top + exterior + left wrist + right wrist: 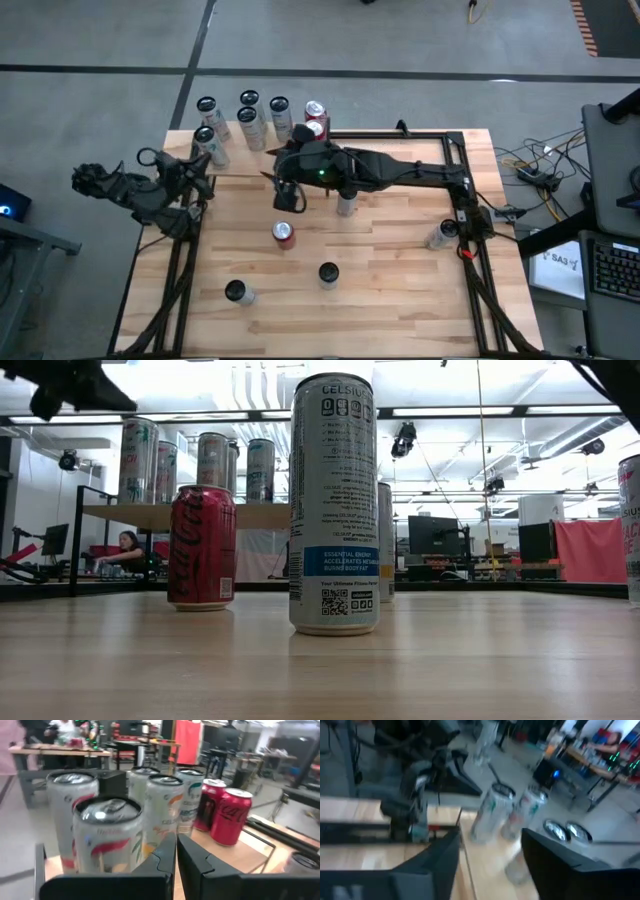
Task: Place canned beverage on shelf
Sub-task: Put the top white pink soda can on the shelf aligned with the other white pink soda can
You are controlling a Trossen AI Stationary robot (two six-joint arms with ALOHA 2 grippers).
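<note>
Several canned beverages, white ones (pixel 105 837) and two red ones (pixel 230 815), stand upright on the shelf (pixel 260 515) at the table's far left. Loose cans stand on the tabletop: a red one (pixel 284 233) (pixel 202 547), a tall white one (pixel 333 500) and a dark-topped one (pixel 236 291). My right gripper (pixel 285 190) (pixel 490 855) hovers open over the table's middle, just near of the shelf, with nothing between its fingers. My left gripper (pixel 200 182) (pixel 176 857) is shut and empty at the shelf's left end, level with the cans there.
More cans stand at mid-table (pixel 345 205) and near the right edge (pixel 440 233). A black frame (pixel 455 140) runs along the table's far and right sides. Free tabletop lies along the near edge. People sit at desks in the room beyond.
</note>
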